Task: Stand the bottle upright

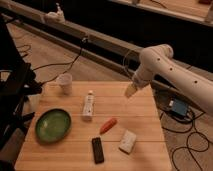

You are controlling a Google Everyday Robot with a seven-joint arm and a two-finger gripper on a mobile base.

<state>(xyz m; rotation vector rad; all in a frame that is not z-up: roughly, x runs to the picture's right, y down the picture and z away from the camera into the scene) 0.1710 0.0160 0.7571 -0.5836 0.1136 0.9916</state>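
Note:
The bottle [88,106] lies on its side near the middle of the wooden table [145,107]. It is slim and whitish, and its small pale cap points toward the far edge. My gripper [131,90] hangs at the end of the white arm [165,65], over the table's far right part. It is well to the right of the bottle and a little beyond it, not touching it. The gripper is open, with nothing held between its pale fingers.
A white paper cup [65,83] stands at the far left corner. A green plate [53,125] sits to the left of the bottle. An orange object [108,125], a black remote [97,150] and a whitish block [127,141] lie nearer the front. Cables run across the floor.

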